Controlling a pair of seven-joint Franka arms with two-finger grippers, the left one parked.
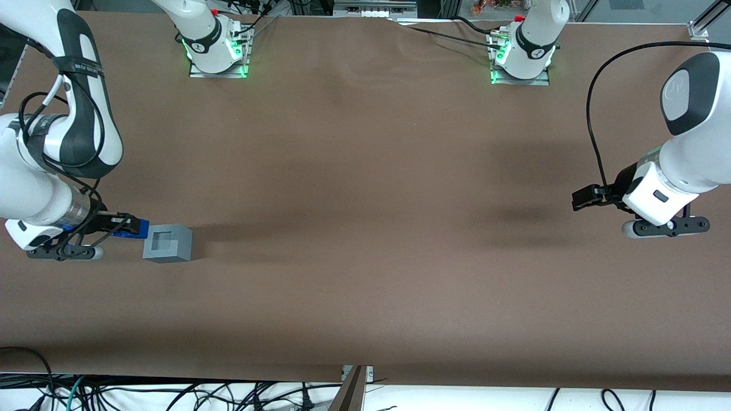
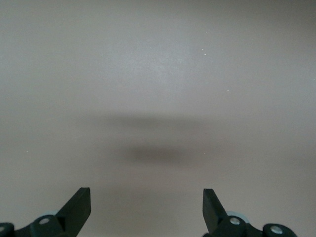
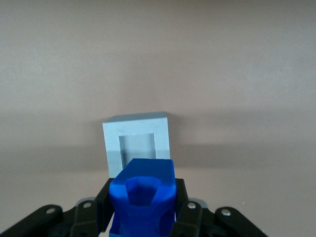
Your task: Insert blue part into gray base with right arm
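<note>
In the front view, the white right arm (image 1: 63, 131) with dark-gray joint panels comes down along the left edge of the frame, and its black gripper (image 1: 137, 227) sits at lower left, pinching the small bright-blue plastic part (image 1: 139, 228). Just beside it, toward the middle of the frame, stands the light-gray plastic cube base (image 1: 168, 243) on the brown table cover (image 1: 365, 257), the square recess in its top showing. The blue part looks to overlap the near upper corner of the cube, though whether they touch is hard to judge from here.

The left wrist view shows only bare brown cover and a soft shadow.

In the right wrist view, the gripper (image 3: 142, 207) has its black fingers (image 3: 189, 217) pressed against both sides of the chunky blue part (image 3: 143, 197) (an octagonal socket shows in its facing end). The gray base (image 3: 137, 143) lies directly past the part, its recess open and unfilled, with the part's edge covering the cube's nearest rim.
</note>
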